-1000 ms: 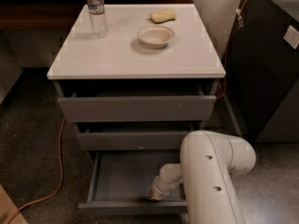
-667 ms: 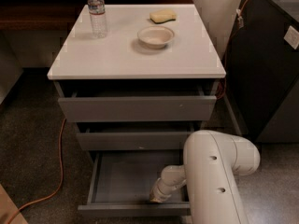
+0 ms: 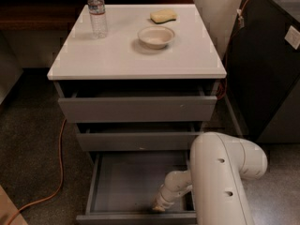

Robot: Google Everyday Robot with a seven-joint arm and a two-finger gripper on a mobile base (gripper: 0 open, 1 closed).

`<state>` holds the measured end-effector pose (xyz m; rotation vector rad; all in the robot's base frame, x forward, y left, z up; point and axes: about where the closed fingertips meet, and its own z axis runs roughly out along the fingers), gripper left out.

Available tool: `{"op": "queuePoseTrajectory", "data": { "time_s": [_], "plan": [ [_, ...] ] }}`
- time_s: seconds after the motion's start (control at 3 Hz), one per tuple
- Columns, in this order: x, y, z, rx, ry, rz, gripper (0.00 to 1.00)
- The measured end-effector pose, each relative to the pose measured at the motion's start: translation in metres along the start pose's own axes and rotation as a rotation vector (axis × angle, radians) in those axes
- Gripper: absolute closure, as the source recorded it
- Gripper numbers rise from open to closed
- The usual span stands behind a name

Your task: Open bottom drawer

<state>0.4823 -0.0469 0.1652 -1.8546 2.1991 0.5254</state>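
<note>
End effector [image 3: 158, 206] low inside the open bottom drawer [image 3: 129, 182], at the inner face of its front panel.

One arm [image 3: 225, 182] reaches down from the lower right, and its thick white body hides the drawer's right front corner; whether the end effector is apart or together cannot be told, as its tip sits against the panel's top edge. Three grey drawers are stacked under the counter [image 3: 117, 60]: the top drawer [image 3: 136, 109] and middle drawer [image 3: 136, 141] each slightly out, the bottom one pulled furthest, its front cut off by the lower frame edge. On the counter stand one water bottle [image 3: 97, 11], one bowl [image 3: 156, 36] and one yellow sponge [image 3: 163, 16]. One orange cable [image 3: 59, 172] trails across the floor at left.
</note>
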Motion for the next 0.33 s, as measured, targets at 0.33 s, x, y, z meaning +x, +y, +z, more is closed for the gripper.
{"op": "queuePoseTrajectory", "data": {
  "time_s": [0.33],
  "plan": [
    [0.0000,0.0000,0.0000,0.000,0.000,0.000,1.00]
  ]
}}
